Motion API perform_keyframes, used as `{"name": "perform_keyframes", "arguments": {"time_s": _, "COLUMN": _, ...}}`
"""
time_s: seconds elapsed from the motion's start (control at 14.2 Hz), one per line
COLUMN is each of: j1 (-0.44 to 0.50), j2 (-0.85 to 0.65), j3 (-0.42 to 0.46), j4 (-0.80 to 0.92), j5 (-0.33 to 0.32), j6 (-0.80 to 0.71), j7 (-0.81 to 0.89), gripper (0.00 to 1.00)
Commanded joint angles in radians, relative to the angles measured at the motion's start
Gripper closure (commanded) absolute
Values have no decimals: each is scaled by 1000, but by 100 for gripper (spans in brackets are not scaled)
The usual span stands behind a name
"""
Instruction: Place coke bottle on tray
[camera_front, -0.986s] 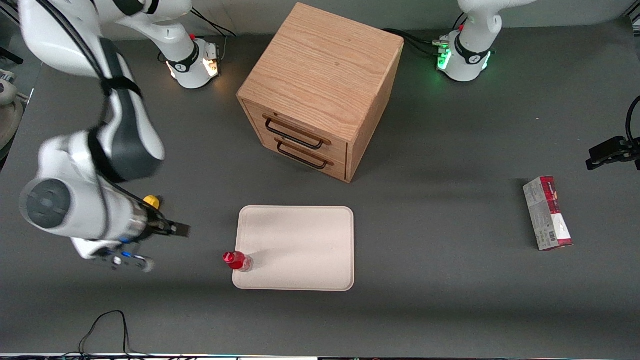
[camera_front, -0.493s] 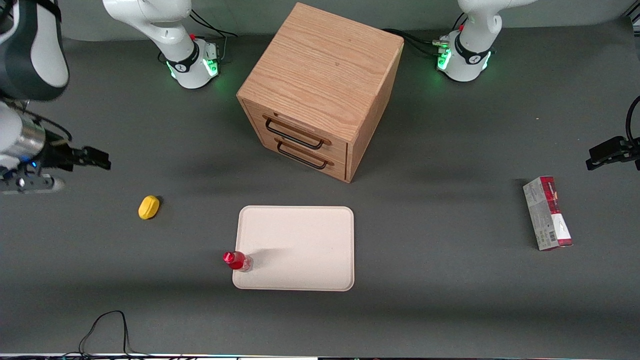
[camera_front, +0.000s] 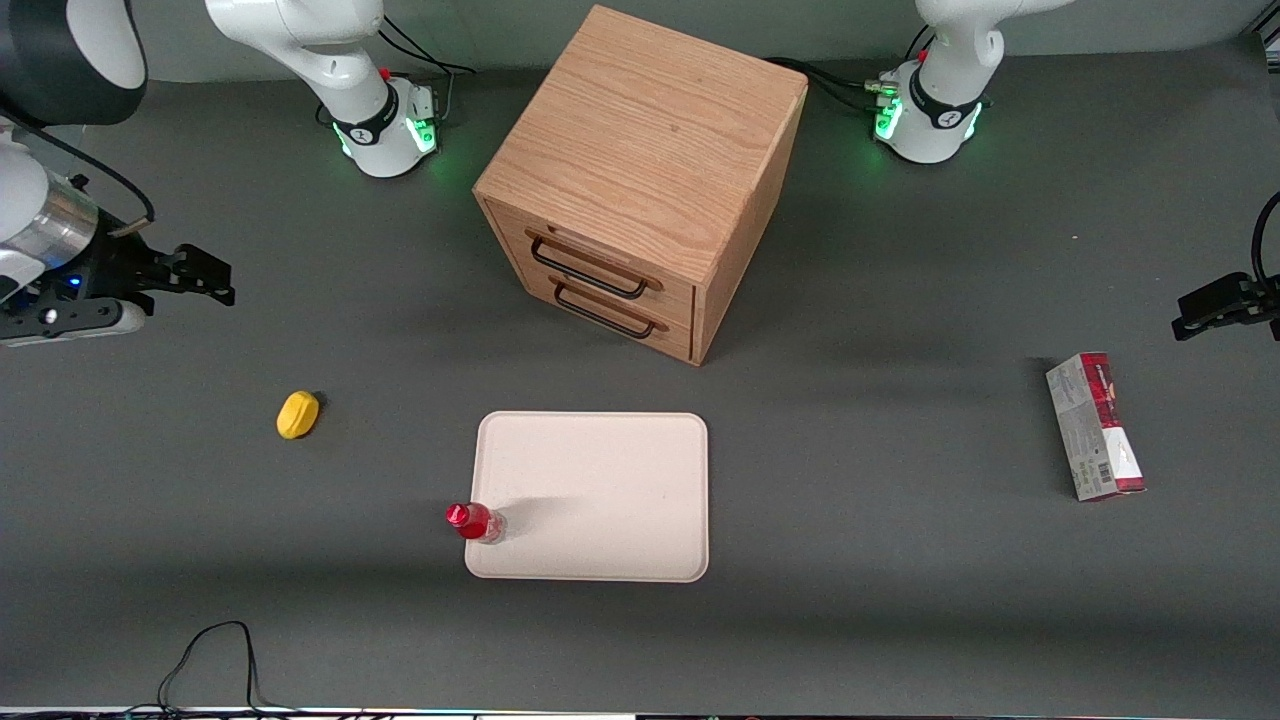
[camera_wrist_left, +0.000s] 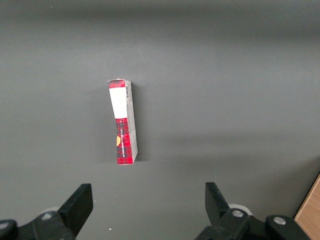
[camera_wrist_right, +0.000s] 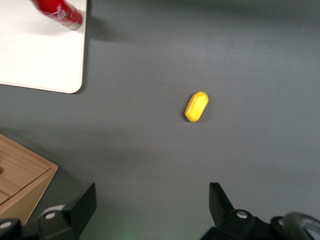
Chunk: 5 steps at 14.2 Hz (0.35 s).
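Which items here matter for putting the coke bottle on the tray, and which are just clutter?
Job:
- coke bottle, standing on the tray's edge
- tray
- gripper, open, empty, raised toward the working arm's end of the table

Clutter:
- yellow lemon-shaped object
- wooden drawer cabinet
- red-and-white carton

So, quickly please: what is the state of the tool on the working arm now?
Tool: open, holding nothing, up at the working arm's end of the table, well away from the coke bottle standing on the tray.

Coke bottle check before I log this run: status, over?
Gripper open, empty, raised near the working arm's table end. Coke bottle upright on tray edge. Nothing obstructing.
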Motion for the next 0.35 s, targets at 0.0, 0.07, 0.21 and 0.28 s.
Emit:
{"name": "perform_keyframes", "arguments": {"time_s": 0.0, "j1": -1, "j2": 17, "j3": 10, "j4": 38, "j5": 34, "j6": -44, "j7": 17, "gripper": 0}}
{"name": "perform_keyframes", "arguments": {"time_s": 0.07, "j1": -1, "j2": 15, "j3": 8, "j4": 38, "j5": 41, "j6": -49, "j7": 15, "gripper": 0}}
{"name": "perform_keyframes", "arguments": {"time_s": 0.21, "j1": 2, "j2": 14, "j3": -1, "j4": 39, "j5": 51, "j6": -58, "j7": 8, "gripper": 0}}
{"name": "perform_keyframes", "arguments": {"time_s": 0.28, "j1": 2, "j2": 8, "j3": -6, "j4": 38, "j5": 70, "j6": -75, "j7": 5, "gripper": 0}}
